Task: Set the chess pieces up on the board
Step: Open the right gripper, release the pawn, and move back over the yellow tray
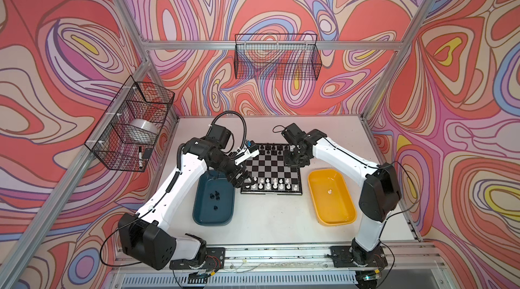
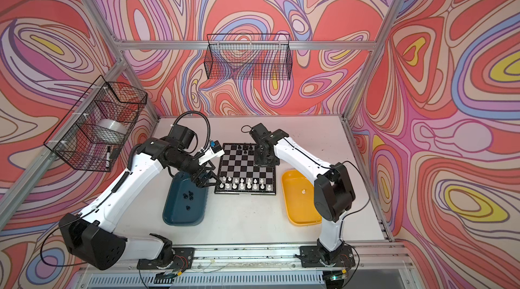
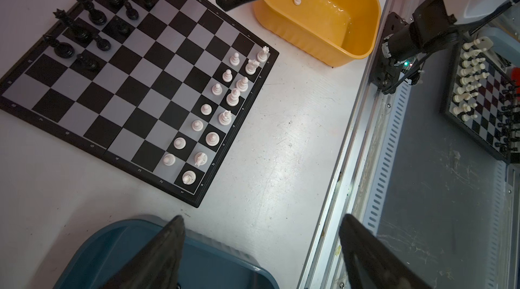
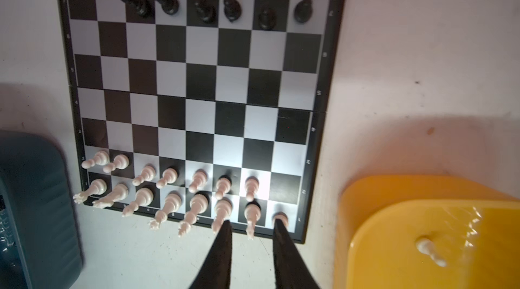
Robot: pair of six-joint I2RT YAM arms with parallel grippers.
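Observation:
The board (image 1: 271, 166) (image 3: 132, 82) (image 4: 197, 82) lies mid-table. White chess pieces (image 1: 271, 184) (image 3: 225, 99) (image 4: 168, 189) fill its two near rows but for the second row's right-end square. Black ones (image 1: 271, 148) (image 4: 205, 6) stand in the far rows. A few black pieces (image 1: 215, 196) lie in the teal tray (image 1: 197, 211). One white pawn (image 1: 329, 191) (image 4: 430, 249) stands in the yellow tray (image 1: 337, 217). My left gripper (image 1: 246, 180) (image 3: 263, 223) hangs open and empty between the teal tray's far corner and the board's near left corner. My right gripper (image 1: 294, 161) (image 4: 251, 221) hovers above the board's right side, jaws slightly apart and empty.
Wire baskets hang on the left wall (image 1: 132, 127), with a tape roll and a marker, and on the back wall (image 1: 277, 57). An aluminium rail (image 1: 281, 251) runs along the table's front. In the left wrist view a second set-up chessboard (image 3: 484, 104) sits beyond that edge.

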